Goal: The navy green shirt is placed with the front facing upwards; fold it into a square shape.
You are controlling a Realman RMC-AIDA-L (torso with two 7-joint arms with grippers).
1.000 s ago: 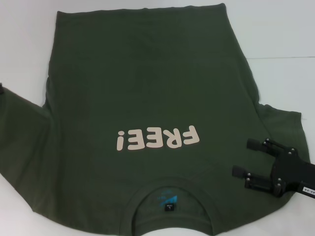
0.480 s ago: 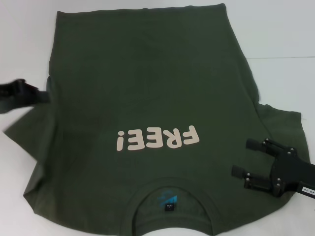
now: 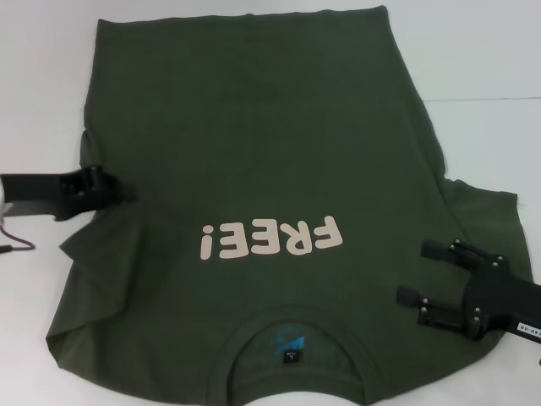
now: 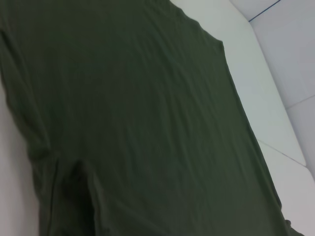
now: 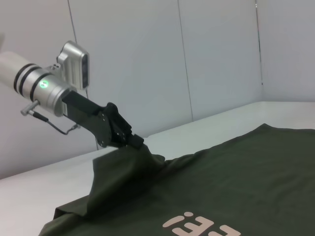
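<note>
White tabletop (image 3: pixel 473 51); my left gripper (image 3: pixel 125 189), apparently clamped on the navy green shirt (image 3: pixel 254 135) sleeve, may slip; right gripper (image 3: pixel 418 275) open, empty.

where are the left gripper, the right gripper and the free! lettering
left gripper (image 3: pixel 127 190), head view, its tip at the lifted sleeve
right gripper (image 3: pixel 416 271), head view, between its open fingertips
FREE! lettering (image 3: pixel 270 238), head view, middle of the word

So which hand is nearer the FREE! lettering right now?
Left, narrowly. The left hand is shut on the navy green shirt, lifting its sleeve just beside the FREE! lettering. The right hand sits open over the opposite sleeve, slightly farther off.
</note>
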